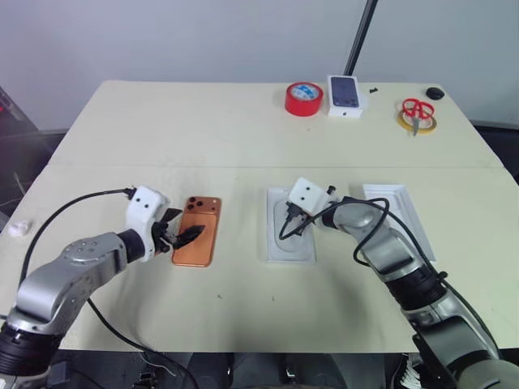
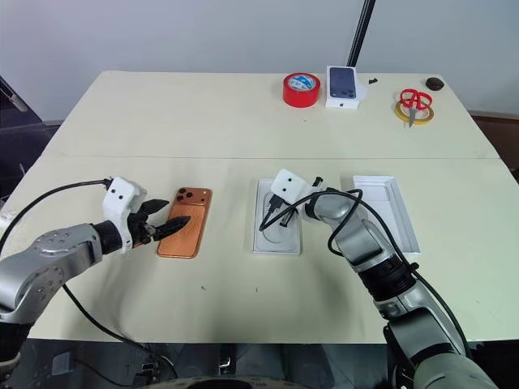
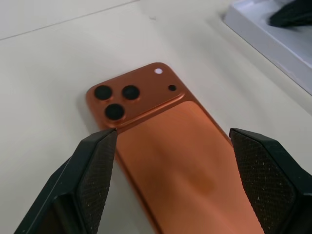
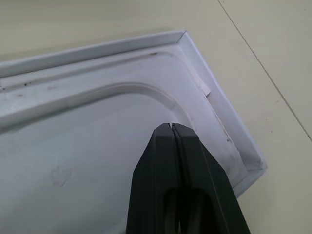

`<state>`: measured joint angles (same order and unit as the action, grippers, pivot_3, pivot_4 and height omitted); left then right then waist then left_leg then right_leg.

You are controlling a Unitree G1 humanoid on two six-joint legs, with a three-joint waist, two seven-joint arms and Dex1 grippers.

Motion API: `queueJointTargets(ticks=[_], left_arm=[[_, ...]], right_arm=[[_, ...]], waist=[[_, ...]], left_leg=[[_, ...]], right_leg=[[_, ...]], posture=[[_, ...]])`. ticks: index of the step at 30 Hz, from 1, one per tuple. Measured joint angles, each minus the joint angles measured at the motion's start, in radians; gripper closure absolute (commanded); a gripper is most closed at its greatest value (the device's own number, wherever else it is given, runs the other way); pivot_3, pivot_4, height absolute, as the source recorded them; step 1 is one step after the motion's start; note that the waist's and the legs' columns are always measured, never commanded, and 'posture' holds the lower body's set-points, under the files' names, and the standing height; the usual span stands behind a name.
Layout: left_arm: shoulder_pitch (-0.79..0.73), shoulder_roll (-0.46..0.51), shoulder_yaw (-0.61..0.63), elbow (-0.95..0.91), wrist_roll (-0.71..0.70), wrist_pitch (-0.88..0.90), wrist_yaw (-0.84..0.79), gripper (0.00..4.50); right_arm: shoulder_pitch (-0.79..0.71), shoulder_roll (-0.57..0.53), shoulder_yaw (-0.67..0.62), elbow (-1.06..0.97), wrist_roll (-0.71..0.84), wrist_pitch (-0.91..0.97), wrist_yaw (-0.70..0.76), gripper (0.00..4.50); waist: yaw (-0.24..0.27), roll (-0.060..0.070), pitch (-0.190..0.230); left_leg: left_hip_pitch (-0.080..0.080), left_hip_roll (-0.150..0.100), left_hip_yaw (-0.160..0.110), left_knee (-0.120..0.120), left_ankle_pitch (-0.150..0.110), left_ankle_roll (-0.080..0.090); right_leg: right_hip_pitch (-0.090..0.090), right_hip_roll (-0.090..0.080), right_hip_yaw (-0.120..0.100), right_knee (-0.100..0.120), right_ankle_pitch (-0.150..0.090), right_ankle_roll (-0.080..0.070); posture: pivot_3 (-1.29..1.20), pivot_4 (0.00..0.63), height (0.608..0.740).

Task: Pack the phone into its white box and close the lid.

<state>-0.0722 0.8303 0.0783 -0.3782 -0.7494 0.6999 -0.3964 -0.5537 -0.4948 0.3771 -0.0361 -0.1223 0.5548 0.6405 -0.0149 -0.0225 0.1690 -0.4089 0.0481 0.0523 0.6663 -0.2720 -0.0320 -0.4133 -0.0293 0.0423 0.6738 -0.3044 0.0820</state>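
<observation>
Phone (image 1: 196, 231) flat on table (image 1: 203, 130), left of centre, lens cluster at far end. Left gripper (image 1: 180, 236) at phone's left edge, fingers (image 3: 95, 170) spread either side of it. White box (image 1: 289, 225) right of phone, at centre, insert with oval recess (image 4: 97, 146) lying in it. Right gripper (image 4: 171, 127) over insert, inside box. Lid (image 1: 395, 207) right of box, well apart from phone. Along far edge, left to right: tape roll (image 1: 304, 98), small box with phone picture (image 1: 345, 96), scissors (image 1: 416, 111) on tape ring (image 1: 415, 122).

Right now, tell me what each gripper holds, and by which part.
Nothing. The left gripper stands open astride the phone; the right gripper is shut empty over the white box.
</observation>
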Motion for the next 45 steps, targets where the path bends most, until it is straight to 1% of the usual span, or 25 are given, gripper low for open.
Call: queueJointTargets(ticks=[2,4,5,7,9,11,13,16,18,20,26,31,36,45], left_arm=[[0.023,-0.023,0.053,-0.007,-0.016,0.042,0.031,0.63],[0.031,-0.057,0.123,-0.011,-0.064,0.104,0.074,0.09],[0.031,-0.074,0.155,-0.011,-0.093,0.138,0.096,0.02],[0.03,-0.11,0.212,-0.01,-0.153,0.208,0.147,0.02],[0.019,-0.161,0.26,0.008,-0.229,0.301,0.217,0.02],[0.006,-0.202,0.272,0.03,-0.272,0.367,0.277,0.02],[-0.023,-0.216,0.284,0.034,-0.297,0.412,0.317,0.02],[-0.064,-0.259,0.301,0.043,-0.335,0.473,0.375,0.02],[-0.088,-0.293,0.307,0.044,-0.375,0.515,0.409,0.02],[-0.107,-0.323,0.305,0.04,-0.414,0.552,0.44,0.02],[-0.118,-0.394,0.297,0.015,-0.508,0.606,0.528,0.02],[-0.121,-0.418,0.276,0.002,-0.571,0.622,0.592,0.02],[-0.131,-0.44,0.217,0.013,-0.683,0.62,0.66,0.02],[-0.135,-0.353,0.189,0.077,-0.811,0.56,0.707,0.02]], right_arm=[[0.001,-0.001,0.0,-0.01,0.006,-0.003,0.021,4.45],[0.001,-0.004,-0.005,-0.055,0.033,-0.005,0.061,4.5],[0.0,-0.001,-0.009,-0.088,0.055,-0.002,0.081,4.5],[-0.013,0.024,-0.013,-0.142,0.092,0.01,0.11,4.5],[-0.047,0.075,-0.001,-0.167,0.106,0.04,0.116,4.5],[-0.073,0.113,0.04,-0.167,0.098,0.057,0.114,4.5],[-0.093,0.14,0.104,-0.15,0.076,0.071,0.115,4.5],[-0.123,0.181,0.208,-0.076,0.027,0.079,0.115,4.5],[-0.142,0.2,0.255,-0.016,-0.004,0.076,0.115,4.5],[-0.164,0.209,0.289,0.025,-0.029,0.077,0.127,4.5],[-0.189,0.214,0.304,0.041,-0.055,0.075,0.169,4.5],[-0.189,0.213,0.303,0.041,-0.063,0.074,0.183,4.5],[-0.186,0.216,0.3,0.041,-0.069,0.074,0.185,4.5],[-0.178,0.223,0.294,0.04,-0.072,0.074,0.184,4.5]], waist=[[-0.001,0.0,0.0],[-0.003,0.0,0.0],[-0.003,0.0,0.0],[-0.006,0.0,0.0],[-0.006,0.0,0.0],[-0.005,0.0,0.0],[-0.002,-0.001,-0.001],[0.0,-0.001,-0.001],[0.003,-0.001,-0.001],[0.004,-0.001,-0.001],[0.005,-0.001,-0.002],[0.004,-0.001,-0.002],[0.003,-0.001,-0.002],[-0.003,-0.001,-0.002]], left_leg=[[0.0,0.0,0.0,0.0,0.0,0.0],[0.0,0.001,-0.001,0.0,0.0,0.0],[0.0,0.001,-0.001,0.0,0.0,0.0],[0.0,0.002,-0.002,0.0,0.0,0.0],[0.001,0.002,-0.003,0.0,0.0,0.0],[0.001,0.002,-0.003,0.0,0.0,0.0],[0.001,0.001,-0.004,0.0,0.0,0.0],[0.001,0.0,-0.004,0.0,0.0,0.0],[0.001,-0.001,-0.004,0.001,0.0,0.0],[0.001,-0.001,-0.004,0.001,0.0,0.0],[0.002,-0.002,-0.005,0.001,0.0,0.0],[0.003,-0.002,-0.005,0.001,0.0,0.0],[0.003,-0.002,-0.005,0.001,0.0,0.0],[0.003,-0.001,-0.006,0.0,0.0,-0.001]], right_leg=[[0.0,0.0,0.0,0.0,0.0,0.0],[0.0,0.0,-0.001,0.001,0.0,0.0],[0.0,0.0,-0.001,0.001,0.0,0.0],[0.0,0.0,-0.001,0.002,0.0,0.0],[0.0,0.0,-0.001,0.003,0.0,0.0],[0.0,0.0,-0.002,0.004,0.0,0.0],[0.0,-0.001,-0.002,0.004,0.0,0.0],[0.001,-0.002,-0.003,0.004,0.0,0.0],[0.001,-0.002,-0.003,0.004,0.0,0.0],[0.001,-0.003,-0.003,0.004,0.0,0.0],[0.003,-0.005,-0.004,0.004,0.0,0.0],[0.004,-0.005,-0.004,0.003,0.0,0.0],[0.004,-0.006,-0.005,0.002,0.0,0.0],[0.004,-0.004,-0.005,0.002,0.0,0.0]], posture=[[0.0,0.15,0.725],[0.0,0.15,0.725],[0.0,0.15,0.725],[0.0,0.15,0.725],[0.0,0.15,0.725],[0.0,0.15,0.725],[0.0,0.15,0.725],[0.0,0.15,0.725],[0.0,0.15,0.725],[0.0,0.15,0.725],[0.0,0.15,0.725],[0.0,0.15,0.725],[0.0,0.15,0.725],[0.0,0.15,0.725]])
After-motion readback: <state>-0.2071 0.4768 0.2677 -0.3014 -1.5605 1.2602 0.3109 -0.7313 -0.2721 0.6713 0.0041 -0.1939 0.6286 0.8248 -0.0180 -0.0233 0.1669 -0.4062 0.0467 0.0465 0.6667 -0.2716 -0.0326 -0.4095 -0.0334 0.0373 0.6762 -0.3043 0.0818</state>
